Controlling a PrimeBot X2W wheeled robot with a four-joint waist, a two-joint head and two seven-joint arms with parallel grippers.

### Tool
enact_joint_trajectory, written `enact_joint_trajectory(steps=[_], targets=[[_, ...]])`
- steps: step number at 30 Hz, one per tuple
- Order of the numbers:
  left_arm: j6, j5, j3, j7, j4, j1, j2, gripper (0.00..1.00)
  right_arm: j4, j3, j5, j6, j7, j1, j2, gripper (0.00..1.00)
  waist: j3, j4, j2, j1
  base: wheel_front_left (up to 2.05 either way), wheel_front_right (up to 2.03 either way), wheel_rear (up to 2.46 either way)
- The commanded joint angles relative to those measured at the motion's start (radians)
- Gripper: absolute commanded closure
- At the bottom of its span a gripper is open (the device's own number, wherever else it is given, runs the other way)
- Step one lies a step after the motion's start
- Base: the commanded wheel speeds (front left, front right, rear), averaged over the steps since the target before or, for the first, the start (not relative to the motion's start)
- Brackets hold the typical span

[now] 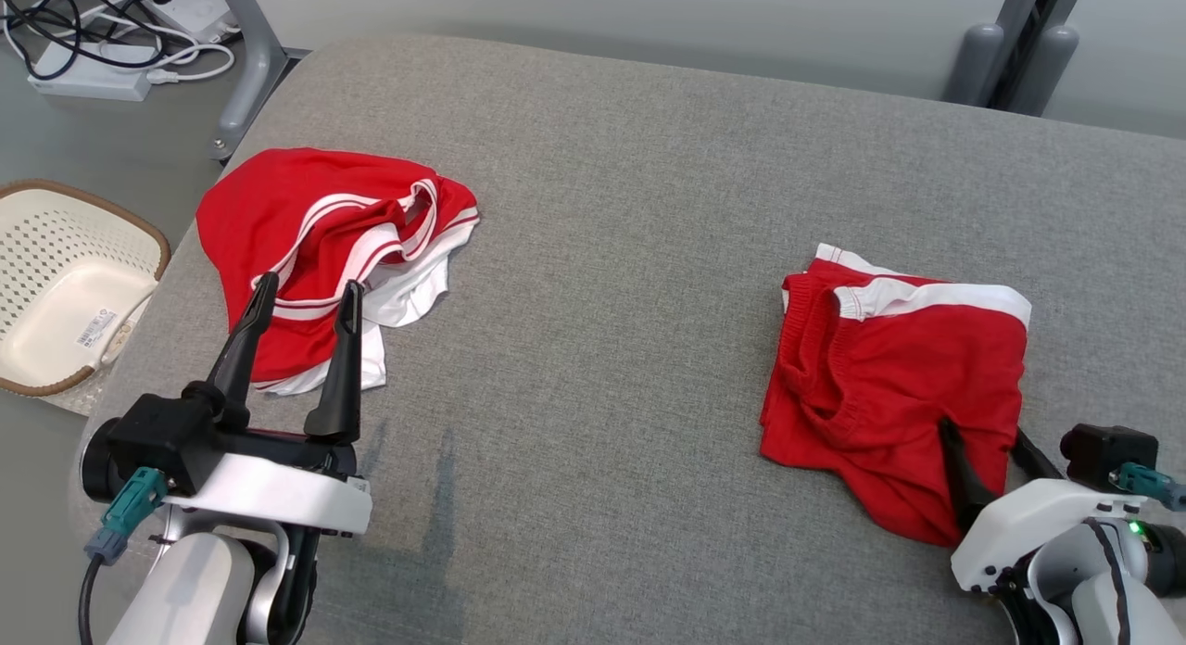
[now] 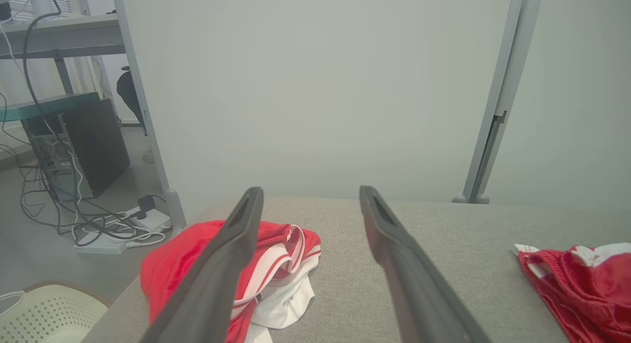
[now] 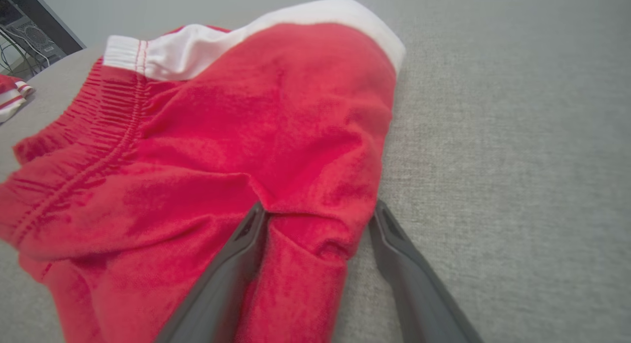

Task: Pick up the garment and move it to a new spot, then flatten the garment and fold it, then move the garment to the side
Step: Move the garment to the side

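Head view: on the grey tabletop [image 1: 602, 256], the left hand [image 1: 309, 284] hangs wide open at the crumpled red-and-white garment [image 1: 306, 219], 10 o'clock; the folded red shorts [image 1: 908, 367] lie at 4 o'clock. Left wrist view: that hand holds nothing. Right wrist view: the right hand [image 3: 319, 207], wide open, straddles a fold of the shorts.

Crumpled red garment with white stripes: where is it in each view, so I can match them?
Head view: crumpled red garment with white stripes, upper left, just past the left claw.
Left wrist view: bottom, left of centre, partly behind a finger.
Right wrist view: sliver at far left edge.
Shared landmark: red shorts with a white band, to its right in every view.
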Motion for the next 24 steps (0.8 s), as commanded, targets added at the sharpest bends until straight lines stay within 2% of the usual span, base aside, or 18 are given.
enact_joint_trajectory(steps=[1,2,3,4,9,14,24], targets=[[-0.004,0.008,0.007,-0.006,0.004,-0.013,0.001,0.00,0.025,0.011,0.012,0.000,0.020,-0.002,0.004,0.00,0.000,-0.001,0.0000,0.0000,0.00,0.00,0.00],[-0.007,0.009,0.008,-0.005,0.006,-0.015,0.000,0.00,0.037,0.018,0.017,0.000,0.025,-0.005,0.006,0.00,0.000,-0.001,0.0000,0.0000,0.00,0.00,0.00],[-0.008,0.009,0.009,-0.005,0.008,-0.015,-0.002,0.00,0.047,0.025,0.023,0.000,0.030,-0.009,0.008,0.85,0.000,-0.002,0.0000,0.0000,0.00,0.00,0.00],[-0.009,0.011,0.011,-0.005,0.008,-0.016,-0.003,0.00,0.053,0.029,0.028,0.000,0.029,-0.012,0.007,1.00,0.000,-0.004,0.0000,0.0000,0.00,0.00,0.00],[-0.009,0.022,0.022,-0.006,0.010,-0.006,-0.002,0.00,0.051,0.048,0.038,-0.001,0.017,-0.013,-0.026,1.00,-0.011,-0.024,0.0000,0.0000,0.00,0.00,0.00],[-0.007,0.030,0.028,-0.005,0.000,0.012,0.004,0.00,0.021,0.082,0.023,-0.001,0.007,0.000,-0.059,1.00,-0.025,-0.075,0.0000,0.0000,0.00,0.00,0.00],[-0.006,0.039,0.023,0.002,-0.056,0.011,0.021,0.00,-0.050,0.178,0.018,0.000,0.033,-0.041,-0.124,1.00,0.012,-0.275,0.0000,0.0000,0.00,0.00,0.00]])
